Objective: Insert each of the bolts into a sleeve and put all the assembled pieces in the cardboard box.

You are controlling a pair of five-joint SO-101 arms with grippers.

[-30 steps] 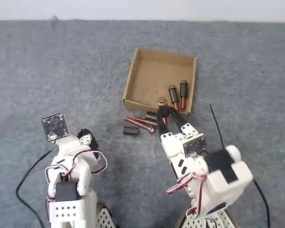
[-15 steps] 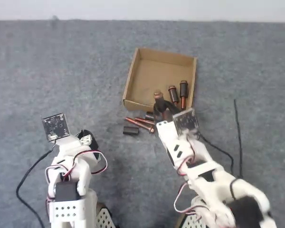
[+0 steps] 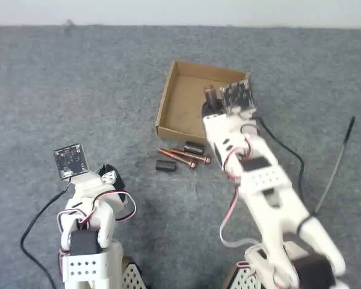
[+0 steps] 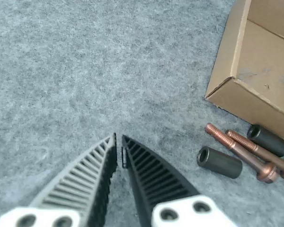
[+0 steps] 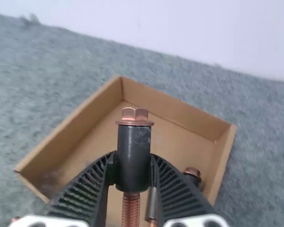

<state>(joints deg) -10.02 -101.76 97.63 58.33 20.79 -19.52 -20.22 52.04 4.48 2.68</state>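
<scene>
The right gripper [image 5: 132, 163] is clamped on a sleeved bolt [image 5: 134, 151] — the black sleeve is squeezed between the ribbed fingers, the copper head stands clear past their tips, and the thread shows back between them. From above, the arm is stretched out over the box [image 3: 163, 108] with the piece held above the floor inside the walls; how high it hangs I cannot tell. A second piece [image 5: 192, 173] lies in the box, its copper head peeking out just beside one finger, close to a side wall.

The left gripper [image 4: 119, 140] sits back over the grey carpet [image 3: 78, 78], well apart from the box, its fingers brought together with only a sliver of a gap between the tips, holding nothing.

On the carpet just outside the box's near wall lie the loose parts — two bolts [image 4: 236, 149] side by side and touching, one sleeve [image 4: 219, 162] beside them, and another sleeve [image 4: 268, 140] between the bolts and the cardboard
</scene>
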